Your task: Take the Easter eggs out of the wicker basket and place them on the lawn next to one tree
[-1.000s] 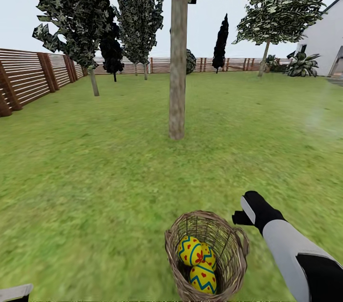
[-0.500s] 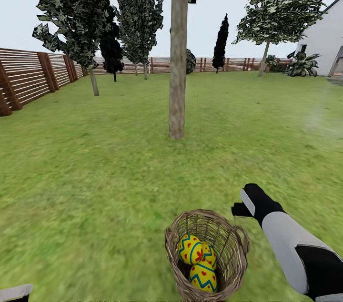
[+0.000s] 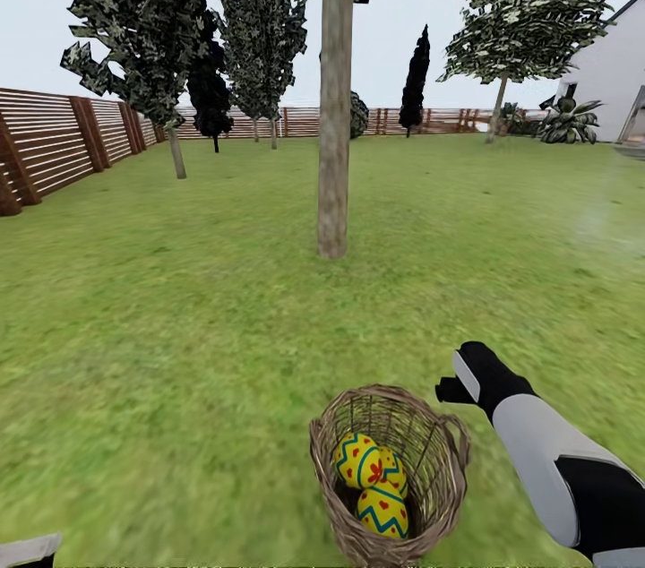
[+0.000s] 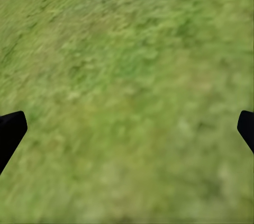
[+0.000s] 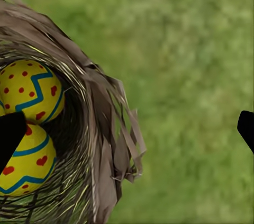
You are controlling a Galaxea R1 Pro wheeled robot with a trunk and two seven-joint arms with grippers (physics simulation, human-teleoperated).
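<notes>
The wicker basket [image 3: 324,453] sits on the lawn [image 3: 179,326] close in front of me. Three yellow Easter eggs lie in it: one with red dots [image 3: 356,460], one with hearts [image 3: 383,512], and a third [image 3: 395,473] half hidden between them. My right arm [image 3: 537,451] reaches down just right of the basket. In the right wrist view my right gripper [image 5: 127,131] is open, hovering over the basket's rim [image 5: 100,128], with two eggs [image 5: 32,89] [image 5: 26,166] near one finger. My left gripper [image 4: 127,134] is open over bare grass. The thick grey-brown tree trunk [image 3: 333,102] stands straight ahead.
A brown slat fence [image 3: 54,142] runs along the left and far sides. Dark-leaved trees [image 3: 170,39] stand at the back left, a narrow cypress [image 3: 415,84] and a thin-trunked tree [image 3: 524,39] at the back right. A white house [image 3: 618,75] is at the far right.
My right hand has risen and moved a little forward beside the basket. The whole picture has shifted slightly, so the camera has moved.
</notes>
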